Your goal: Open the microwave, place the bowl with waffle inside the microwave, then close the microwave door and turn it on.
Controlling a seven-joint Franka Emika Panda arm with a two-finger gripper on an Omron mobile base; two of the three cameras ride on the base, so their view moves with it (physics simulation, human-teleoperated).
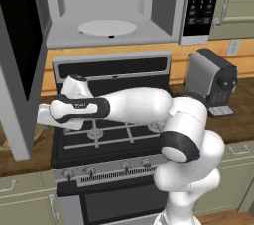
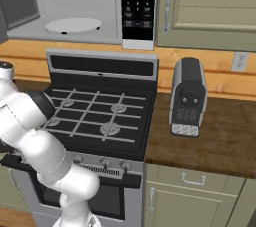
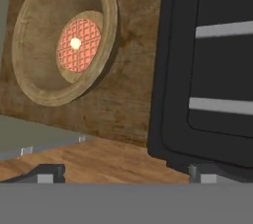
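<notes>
Microwave: your big silver-framed microwave (image 1: 111, 8) is open, and the white round turntable (image 1: 107, 27) has nothing on it.
Door: the wide microwave door with black glass (image 1: 20, 65) swings out on the left.
Bowl: the round brown wooden bowl (image 3: 37, 77) sits on the wooden counter (image 3: 126, 94) beside the black-topped stove (image 3: 212, 75).
Waffle: you see the small reddish-orange grid waffle (image 3: 79, 44) lying in the bowl.
Claw: your gripper (image 3: 126, 171) is spread wide, holding nothing.
</notes>
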